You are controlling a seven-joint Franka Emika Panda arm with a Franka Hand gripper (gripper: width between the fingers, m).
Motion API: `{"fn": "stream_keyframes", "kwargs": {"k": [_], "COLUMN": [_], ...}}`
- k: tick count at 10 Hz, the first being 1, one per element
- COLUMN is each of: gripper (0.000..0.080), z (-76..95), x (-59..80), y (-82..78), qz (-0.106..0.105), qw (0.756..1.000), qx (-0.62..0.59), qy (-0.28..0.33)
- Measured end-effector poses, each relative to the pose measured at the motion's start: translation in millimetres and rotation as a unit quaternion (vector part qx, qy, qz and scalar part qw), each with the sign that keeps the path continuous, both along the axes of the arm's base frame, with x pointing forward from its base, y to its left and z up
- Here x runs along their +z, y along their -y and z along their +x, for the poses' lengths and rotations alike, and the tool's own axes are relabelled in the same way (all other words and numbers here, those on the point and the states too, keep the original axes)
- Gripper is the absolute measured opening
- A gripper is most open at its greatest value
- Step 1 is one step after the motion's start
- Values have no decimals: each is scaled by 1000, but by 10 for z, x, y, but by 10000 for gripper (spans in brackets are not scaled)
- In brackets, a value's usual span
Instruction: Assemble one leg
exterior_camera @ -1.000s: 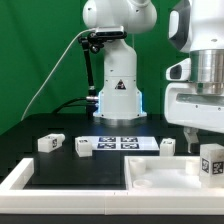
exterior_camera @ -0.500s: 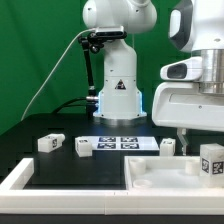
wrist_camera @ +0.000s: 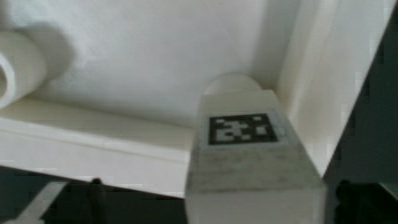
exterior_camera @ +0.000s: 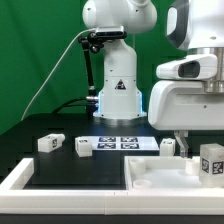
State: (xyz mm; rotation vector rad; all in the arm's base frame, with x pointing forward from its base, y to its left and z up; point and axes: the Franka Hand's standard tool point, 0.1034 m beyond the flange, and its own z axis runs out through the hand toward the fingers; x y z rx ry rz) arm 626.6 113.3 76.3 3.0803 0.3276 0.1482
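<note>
One leg (exterior_camera: 210, 163), a white peg with a square tag, stands upright in the near right corner of the white tray-like panel (exterior_camera: 150, 176). My gripper (exterior_camera: 203, 142) hangs right above it, and one finger (exterior_camera: 180, 136) shows a gap to the leg's side. In the wrist view the leg (wrist_camera: 246, 150) lies between the jaws against the panel's corner wall (wrist_camera: 311, 70), with my gripper (wrist_camera: 217, 200) open around it. Three more legs lie on the black table (exterior_camera: 50, 143), (exterior_camera: 83, 148), (exterior_camera: 168, 146).
The marker board (exterior_camera: 120, 142) lies behind the legs, in front of the robot base (exterior_camera: 118, 92). A white raised border (exterior_camera: 18, 180) runs along the table's front left. A round socket (wrist_camera: 18, 62) rises from the panel's floor near the leg.
The gripper's hand has turned in place. The upright leg and its tag have stayed where they were.
</note>
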Motion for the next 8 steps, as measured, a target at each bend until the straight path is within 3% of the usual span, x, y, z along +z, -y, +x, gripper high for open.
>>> {"fn": "stream_keyframes", "kwargs": {"k": [2,3,4,5,6,7,8], "gripper": [649,530,530,395,395,289,289], "z": [-2,-2,-2,-3,-8,-8,-6], "x": [-7,-7,-8,-9,-17,-20,-22], "y": [10,11,12,11,8,11,19], "qz": [-4,-3,-2,-3,1,8,13], "qw": [1000,1000,1000,1000,999,993,986], "qx": [12,2,-11,-12,-48,-115,-167], "qy": [0,0,1,1,1,3,5]}}
